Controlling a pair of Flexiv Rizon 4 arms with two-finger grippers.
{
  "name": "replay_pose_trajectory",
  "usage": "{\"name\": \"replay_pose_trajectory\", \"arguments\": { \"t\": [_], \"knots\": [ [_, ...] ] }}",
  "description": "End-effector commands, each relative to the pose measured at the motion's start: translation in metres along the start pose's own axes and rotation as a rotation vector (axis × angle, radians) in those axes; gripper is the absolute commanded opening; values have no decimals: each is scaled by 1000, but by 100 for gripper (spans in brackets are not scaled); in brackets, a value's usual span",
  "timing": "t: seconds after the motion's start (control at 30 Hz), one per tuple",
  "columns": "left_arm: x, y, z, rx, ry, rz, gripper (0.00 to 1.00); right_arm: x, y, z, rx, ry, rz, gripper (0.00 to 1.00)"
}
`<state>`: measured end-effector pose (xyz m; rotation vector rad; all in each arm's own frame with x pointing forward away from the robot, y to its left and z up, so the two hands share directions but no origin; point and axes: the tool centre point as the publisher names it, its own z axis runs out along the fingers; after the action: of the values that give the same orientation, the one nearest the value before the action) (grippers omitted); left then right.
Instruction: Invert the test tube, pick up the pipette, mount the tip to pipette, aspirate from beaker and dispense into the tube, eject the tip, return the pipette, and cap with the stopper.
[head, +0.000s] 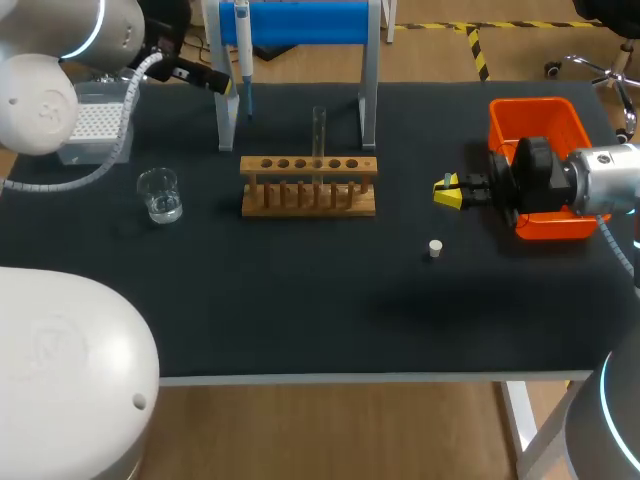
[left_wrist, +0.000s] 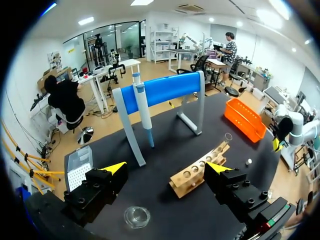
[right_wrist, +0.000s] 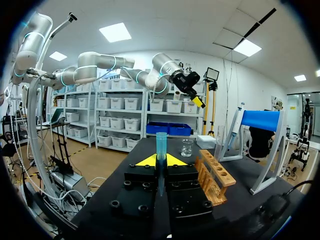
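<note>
Wooden rack (head: 308, 165), one tube (head: 319, 125); left end effector (left_wrist: 166, 167) wide, right end effector (right_wrist: 160, 161) gripping one tip (right_wrist: 161, 142).

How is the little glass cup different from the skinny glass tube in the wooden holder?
The beaker is short and wide; the test tube is tall and thin. The beaker stands on the table; the test tube stands in the wooden rack. Both are clear and upright.
</note>
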<state>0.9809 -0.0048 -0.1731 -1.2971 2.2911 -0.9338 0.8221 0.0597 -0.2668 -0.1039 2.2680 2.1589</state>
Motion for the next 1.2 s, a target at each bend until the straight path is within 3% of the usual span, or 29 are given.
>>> {"name": "replay_pose_trajectory", "arguments": {
  "t": [0.03, 0.87, 1.2],
  "knots": [
    [-3, -2, 4, 6, -1, -4, 100, -1, 0, -1, 1, 4, 0, 0],
    [-11, -51, 43, 63, 42, 33, 100, -1, 0, -1, 1, 4, 0, 0],
    [-21, -55, 55, 55, 49, 30, 100, -1, 0, -1, 1, 4, 0, 0]
  ]
}}
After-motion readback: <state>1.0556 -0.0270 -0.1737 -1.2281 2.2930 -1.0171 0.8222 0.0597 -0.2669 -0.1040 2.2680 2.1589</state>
